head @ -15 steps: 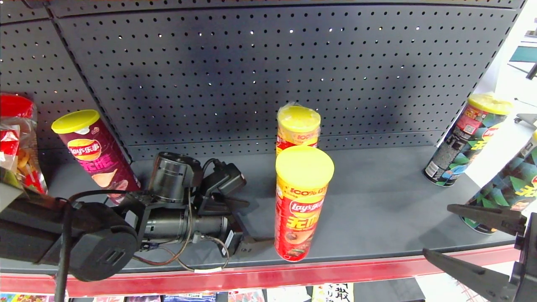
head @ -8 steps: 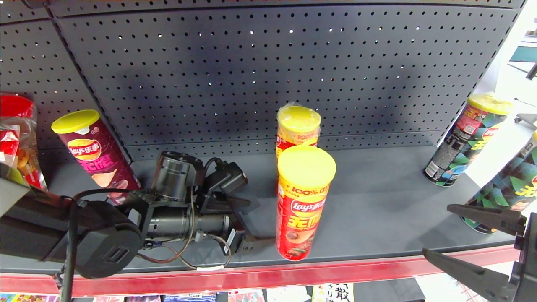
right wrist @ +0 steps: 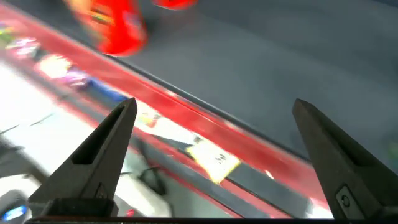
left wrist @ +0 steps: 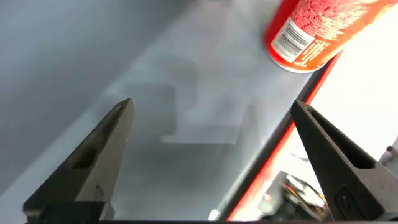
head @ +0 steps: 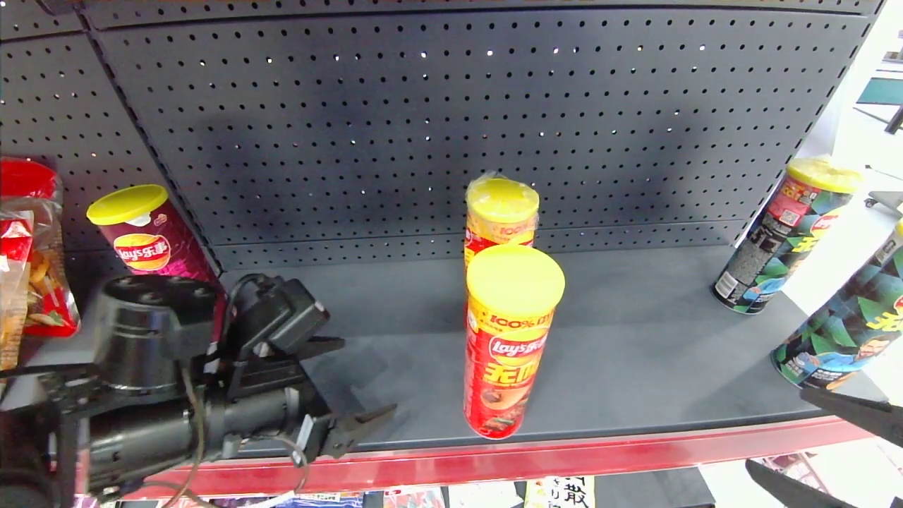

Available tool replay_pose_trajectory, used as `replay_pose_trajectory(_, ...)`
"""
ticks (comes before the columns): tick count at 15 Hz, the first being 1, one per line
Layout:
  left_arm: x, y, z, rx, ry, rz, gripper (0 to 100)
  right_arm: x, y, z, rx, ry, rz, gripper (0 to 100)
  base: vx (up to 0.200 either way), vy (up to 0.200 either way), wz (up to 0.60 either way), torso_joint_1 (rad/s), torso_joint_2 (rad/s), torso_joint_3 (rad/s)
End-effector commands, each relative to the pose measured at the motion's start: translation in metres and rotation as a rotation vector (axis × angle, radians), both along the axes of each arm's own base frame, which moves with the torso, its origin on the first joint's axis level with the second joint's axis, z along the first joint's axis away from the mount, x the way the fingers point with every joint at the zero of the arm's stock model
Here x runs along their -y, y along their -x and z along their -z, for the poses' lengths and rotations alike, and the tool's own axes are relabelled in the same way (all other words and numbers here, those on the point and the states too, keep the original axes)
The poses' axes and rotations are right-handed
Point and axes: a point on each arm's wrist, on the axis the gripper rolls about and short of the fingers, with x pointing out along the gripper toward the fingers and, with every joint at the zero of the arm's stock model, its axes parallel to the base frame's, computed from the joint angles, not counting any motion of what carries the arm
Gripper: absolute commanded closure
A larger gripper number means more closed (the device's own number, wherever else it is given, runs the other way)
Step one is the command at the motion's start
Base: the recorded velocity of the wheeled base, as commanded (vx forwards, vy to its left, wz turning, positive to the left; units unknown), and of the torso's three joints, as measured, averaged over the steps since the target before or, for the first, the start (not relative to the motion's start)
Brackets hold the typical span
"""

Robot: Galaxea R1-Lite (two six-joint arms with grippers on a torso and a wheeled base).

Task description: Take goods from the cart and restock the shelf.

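One red can (head: 513, 339) is found set upright near the front of the shelf (head: 635, 353), the left gripper (head: 367, 375) and right gripper (right wrist: 214, 102) are spread empty, and more restocking is judged to remain.

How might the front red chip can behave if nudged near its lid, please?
Tall and narrow, the front red chip can would probably tip rather than slide. Being round, it could then roll off the shelf, as it stands near the front edge.

Grey shelf (head: 635, 346); upright chip cans (head: 509, 346)
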Motion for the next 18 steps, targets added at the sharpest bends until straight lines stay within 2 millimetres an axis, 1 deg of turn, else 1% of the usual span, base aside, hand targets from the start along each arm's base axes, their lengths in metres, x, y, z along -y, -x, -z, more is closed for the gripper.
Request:
replay_pose_trajectory(1, -0.038, 0.051, -0.023, 0.14, 0.033, -0.15, 0, 0.019, 0.025, 0.015, 0.098, 0.028, 0.223, 0, 0.0, 0.0, 0.0, 0.0, 0.0, 0.0)
replay_pose_trajectory(2, -0.053, 0.069, -0.028, 0.157, -0.033, -0.299, 0, 0.026, 0.036, 0.017, 0.112, 0.04, 0.338, 0, 0.0, 0.0, 0.0, 0.0, 0.0, 0.0)
replay_pose_trajectory(4, -0.07, 0.094, -0.028, 0.143, -0.078, -0.394, 0, 0.03, 0.048, 0.021, 0.113, 0.009, 0.381, 0, 0.0, 0.0, 0.0, 0.0, 0.0, 0.0)
replay_pose_trajectory(5, -0.081, 0.113, -0.026, 0.163, -0.067, -0.427, 0, 0.032, 0.055, 0.025, 0.121, -0.013, 0.384, 0, 0.0, 0.0, 0.0, 0.0, 0.0, 0.0)
replay_pose_trajectory(6, -0.087, 0.121, -0.025, 0.183, -0.066, -0.469, 0, 0.032, 0.057, 0.026, 0.127, -0.015, 0.386, 0, 0.0, 0.0, 0.0, 0.0, 0.0, 0.0)
replay_pose_trajectory(7, -0.102, 0.136, -0.022, 0.223, -0.096, -0.651, 0, 0.033, 0.059, 0.025, 0.127, -0.015, 0.394, 0, 0.0, 0.0, 0.0, 0.0, 0.0, 0.0)
replay_pose_trajectory(9, -0.115, 0.156, -0.014, 0.216, -0.084, -0.808, 0, 0.033, 0.058, 0.024, 0.117, -0.011, 0.414, 0, 0.0, 0.0, 0.0, 0.0, 0.0, 0.0)
replay_pose_trajectory(10, -0.119, 0.165, -0.006, 0.219, -0.081, -0.859, 0, 0.033, 0.058, 0.026, 0.113, -0.008, 0.426, 0, 0.0, 0.0, 0.0, 0.0, 0.0, 0.0)
replay_pose_trajectory(11, -0.121, 0.172, -0.003, 0.246, -0.056, -0.868, 0, 0.033, 0.058, 0.025, 0.116, -0.009, 0.431, 0, 0.0, 0.0, 0.0, 0.0, 0.0, 0.0)
replay_pose_trajectory(13, -0.124, 0.187, -0.001, 0.305, -0.025, -0.871, 0, 0.033, 0.057, 0.016, 0.137, -0.011, 0.446, 0, 0.0, 0.0, 0.0, 0.0, 0.0, 0.0)
replay_pose_trajectory(15, -0.126, 0.193, -0.002, 0.362, -0.057, -0.851, 0, 0.034, 0.058, 0.019, 0.138, 0.0, 0.478, 0, 0.0, 0.0, 0.0, 0.0, 0.0, 0.0)
replay_pose_trajectory(17, -0.126, 0.196, -0.001, 0.376, -0.057, -0.844, 0, 0.034, 0.059, 0.021, 0.138, 0.006, 0.494, 0, 0.0, 0.0, 0.0, 0.0, 0.0, 0.0)
replay_pose_trajectory(18, -0.127, 0.199, 0.004, 0.384, -0.041, -0.824, 0, 0.034, 0.059, 0.024, 0.138, 0.036, 0.494, 0, 0.0, 0.0, 0.0, 0.0, 0.0, 0.0)
